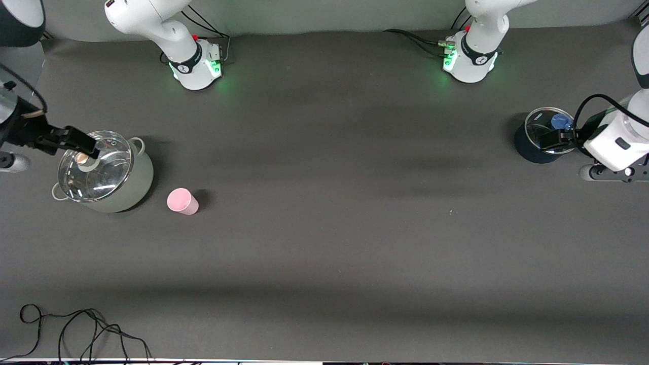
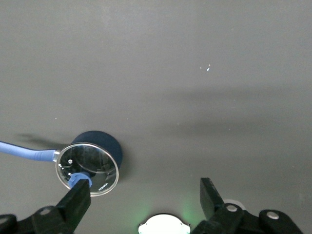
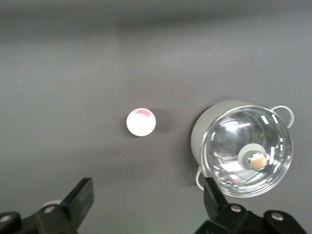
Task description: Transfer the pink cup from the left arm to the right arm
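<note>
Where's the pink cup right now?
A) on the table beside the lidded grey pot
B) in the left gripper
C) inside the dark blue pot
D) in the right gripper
A: the pink cup stands on the table next to the grey pot, with neither gripper touching it.

a pale pink cup [image 3: 141, 122] is showing between the right jaws, a pale green pot [image 3: 214, 127] with clear lid beside one; a dark blue pot [image 2: 100, 144] is sitting beside a left jaw, all on plain dark grey table [image 1: 324, 243].

matt pink cup [image 1: 182, 201], glossy glass lid [image 1: 95, 165]
</note>
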Robot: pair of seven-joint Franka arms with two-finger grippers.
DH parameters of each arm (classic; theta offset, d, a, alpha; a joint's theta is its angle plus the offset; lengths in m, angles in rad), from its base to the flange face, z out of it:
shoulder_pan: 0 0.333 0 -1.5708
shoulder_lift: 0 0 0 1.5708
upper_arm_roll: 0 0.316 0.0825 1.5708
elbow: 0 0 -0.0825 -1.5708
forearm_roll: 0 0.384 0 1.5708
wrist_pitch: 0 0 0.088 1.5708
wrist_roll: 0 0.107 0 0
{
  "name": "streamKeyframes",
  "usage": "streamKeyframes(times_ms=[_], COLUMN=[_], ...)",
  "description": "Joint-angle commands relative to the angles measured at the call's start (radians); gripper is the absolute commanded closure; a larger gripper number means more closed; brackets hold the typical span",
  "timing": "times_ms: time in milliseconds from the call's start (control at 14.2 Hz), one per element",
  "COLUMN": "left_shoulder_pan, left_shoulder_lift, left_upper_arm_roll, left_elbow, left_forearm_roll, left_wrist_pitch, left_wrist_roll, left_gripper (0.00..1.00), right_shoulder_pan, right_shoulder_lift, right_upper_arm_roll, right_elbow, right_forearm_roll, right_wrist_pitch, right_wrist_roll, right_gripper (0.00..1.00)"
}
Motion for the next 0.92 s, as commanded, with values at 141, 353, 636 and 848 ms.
streamKeyframes(times_ms=[141,353,636,848], left_shoulder_pan=[-0.231,-0.281,-0.252,-0.252], left_shoulder_lift=[-0.026,-0.038,-0.037,-0.037], left_upper_arm_roll=[0.212,0.259,0.261,0.261], left_elbow=[-0.005,-0.013,-0.008,-0.007], left_forearm_roll=[-0.019,-0.019,-0.058,-0.052], left_wrist_pitch=[0.016,0.02,0.02,0.029], left_wrist_roll=[0.014,0.014,0.058,0.06], left_gripper=[0.0,0.0,0.0,0.0], right_shoulder_pan=[-0.018,-0.016,-0.029,-0.073], right_shoulder_lift=[0.039,0.039,0.041,0.038], right_upper_arm_roll=[-0.02,-0.02,-0.017,0.022], right_elbow=[0.056,0.048,0.048,0.039], right_forearm_roll=[0.009,0.009,0.01,0.01], right_wrist_pitch=[-0.021,-0.021,-0.021,-0.013], right_wrist_roll=[-0.034,-0.032,-0.035,-0.034], right_gripper=[0.0,0.0,0.0,0.0])
